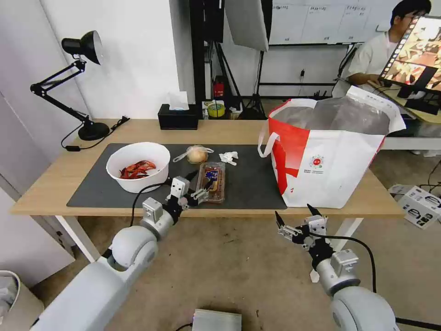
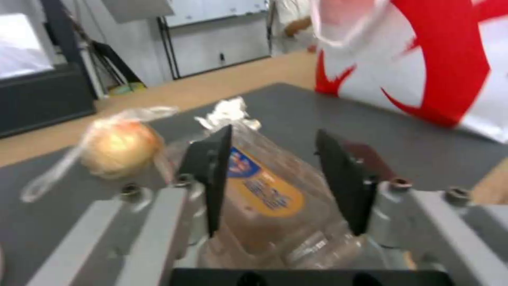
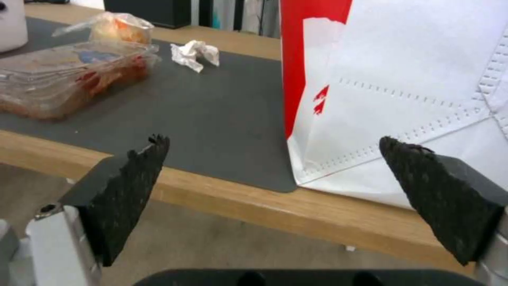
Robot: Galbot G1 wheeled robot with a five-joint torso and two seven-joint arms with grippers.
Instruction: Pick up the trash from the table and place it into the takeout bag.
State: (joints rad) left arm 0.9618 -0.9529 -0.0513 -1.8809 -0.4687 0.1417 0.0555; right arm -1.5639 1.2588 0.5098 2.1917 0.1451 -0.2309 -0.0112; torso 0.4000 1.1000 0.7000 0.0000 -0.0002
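On the table (image 1: 55, 184), a clear clamshell tray (image 1: 212, 181) with red bits lies on the dark grey mat (image 1: 248, 184). My left gripper (image 1: 200, 181) is open over the tray's near end, and the tray (image 2: 264, 190) shows between its black fingers (image 2: 217, 174). The white bowl (image 1: 138, 165) of red shells stands left of it. A small clear bag with a beige lump (image 1: 196, 155) and a crumpled tissue (image 1: 228, 157) lie behind. The takeout bag (image 1: 328, 151) stands open on the right. My right gripper (image 1: 294, 212) hangs wide open in front of the table's front edge, facing the bag (image 3: 402, 79).
A black tissue box (image 1: 178, 117) sits at the table's back edge and a roll of tape behind the table, with a black desk lamp (image 1: 82, 50) at the back left. A white box (image 1: 420, 204) lies on the floor to the right.
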